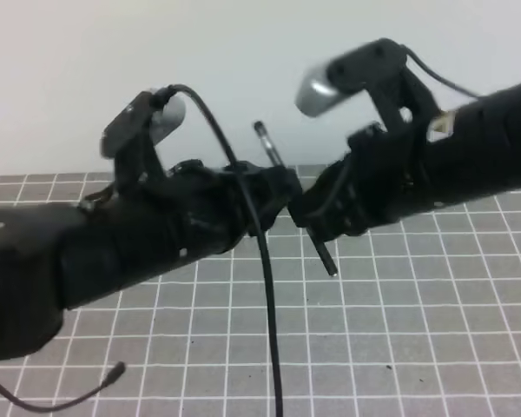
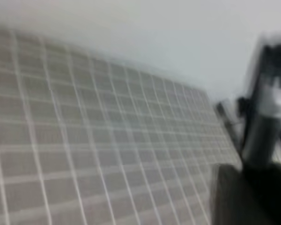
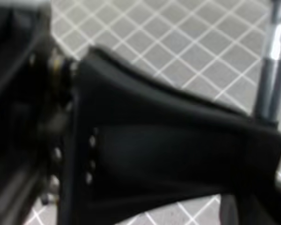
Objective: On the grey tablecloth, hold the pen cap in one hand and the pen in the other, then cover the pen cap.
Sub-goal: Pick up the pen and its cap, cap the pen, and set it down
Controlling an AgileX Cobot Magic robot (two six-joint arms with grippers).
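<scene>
My two grippers meet mid-air over the grey tablecloth [image 1: 399, 347]. Right gripper [image 1: 317, 217] pinches the pen [image 1: 323, 252]; capping looks nearly done. Left gripper [image 1: 273, 187]: spread unclear; cap not discernible.

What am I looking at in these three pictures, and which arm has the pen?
Two black robot arms meet above a grey tablecloth printed with white squares. The high picture shows both arms: the left tool and the right tool nearly touch in the middle. The other two pictures come from small cameras on each wrist, so they are close and blurry. The slim pen stands tilted between the tools, and the right tool seems shut on it. I cannot tell whether the left tool is open, and I cannot make out the pen cap separately.
</scene>
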